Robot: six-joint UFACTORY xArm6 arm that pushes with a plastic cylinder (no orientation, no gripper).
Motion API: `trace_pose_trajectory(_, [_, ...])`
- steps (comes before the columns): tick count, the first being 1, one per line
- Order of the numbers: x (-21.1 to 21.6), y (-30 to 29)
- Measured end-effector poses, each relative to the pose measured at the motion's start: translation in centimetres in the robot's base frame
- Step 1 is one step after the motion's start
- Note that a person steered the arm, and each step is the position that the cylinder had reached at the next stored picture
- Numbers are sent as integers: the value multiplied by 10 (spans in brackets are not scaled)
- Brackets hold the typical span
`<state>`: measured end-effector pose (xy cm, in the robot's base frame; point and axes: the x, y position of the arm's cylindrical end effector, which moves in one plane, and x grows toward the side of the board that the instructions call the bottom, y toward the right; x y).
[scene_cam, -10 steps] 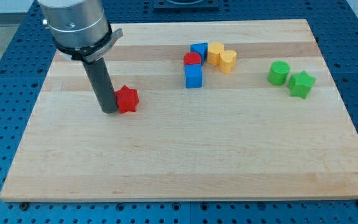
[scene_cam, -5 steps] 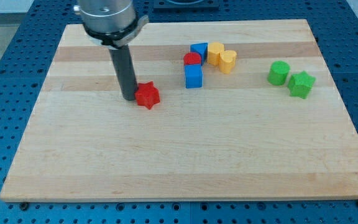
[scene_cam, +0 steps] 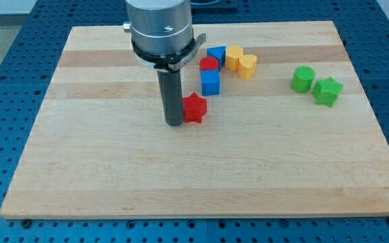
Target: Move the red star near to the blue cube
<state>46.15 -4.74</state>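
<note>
Red star [scene_cam: 194, 108], flat on board, my tip [scene_cam: 175, 123] touching its left, no fingers visible

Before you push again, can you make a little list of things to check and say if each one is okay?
1. My tip is against the red star, on its left in the view: ok.
2. Star is near the blue cube: not ok yet; it sits just below and left of the cube, with a small gap.
3. Path from star to cube is free of other blocks: ok.
4. Red cylinder sits right behind the cube and could get bumped: not ok, go gently.
5. Green blocks are far off to the right: ok.
6. Star is well inside the board: ok.
</note>
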Motion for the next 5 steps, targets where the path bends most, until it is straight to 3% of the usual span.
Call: trace_pose_trajectory(5, [-15, 51])
